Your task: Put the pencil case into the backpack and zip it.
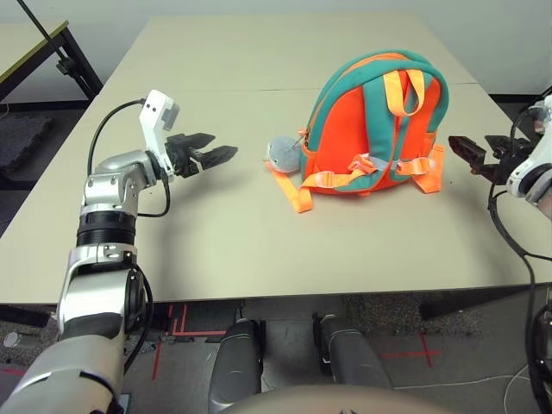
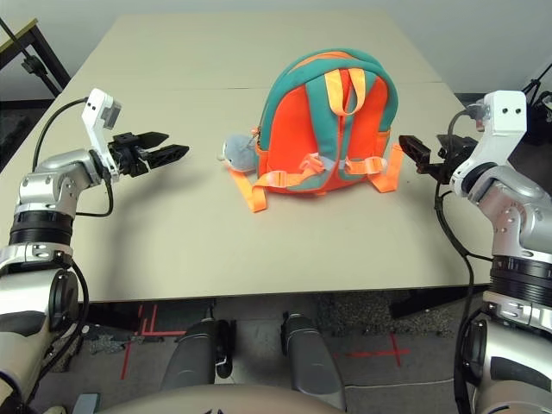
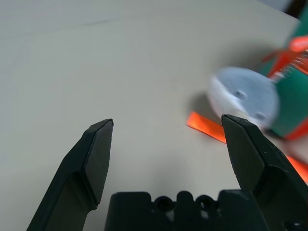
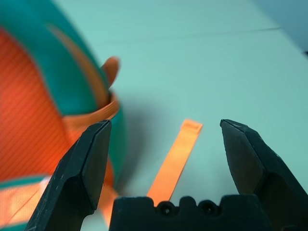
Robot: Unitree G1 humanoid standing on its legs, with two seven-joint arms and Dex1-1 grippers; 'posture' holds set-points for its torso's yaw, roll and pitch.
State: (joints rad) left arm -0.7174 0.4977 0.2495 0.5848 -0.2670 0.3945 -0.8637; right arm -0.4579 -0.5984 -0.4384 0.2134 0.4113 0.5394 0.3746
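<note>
The orange backpack [image 1: 371, 129] with teal trim stands on the table with its strap side facing me and its orange webbing straps [image 1: 297, 185] trailing toward the front. A grey-white plush animal [image 1: 281, 152] rests against its left side. The pencil case is out of view. My left gripper [image 1: 220, 148] hovers open over the table left of the plush, pointing at it, with nothing between its fingers [image 3: 96, 154]. My right gripper [image 2: 412, 151] stands open just right of the backpack, near a loose strap end [image 4: 175, 159], holding nothing.
The beige table [image 1: 216, 241] has a seam running across behind the backpack. Its front edge lies close to my body. A black-framed table [image 1: 34, 52] stands off to the far left. Cables hang from both wrists.
</note>
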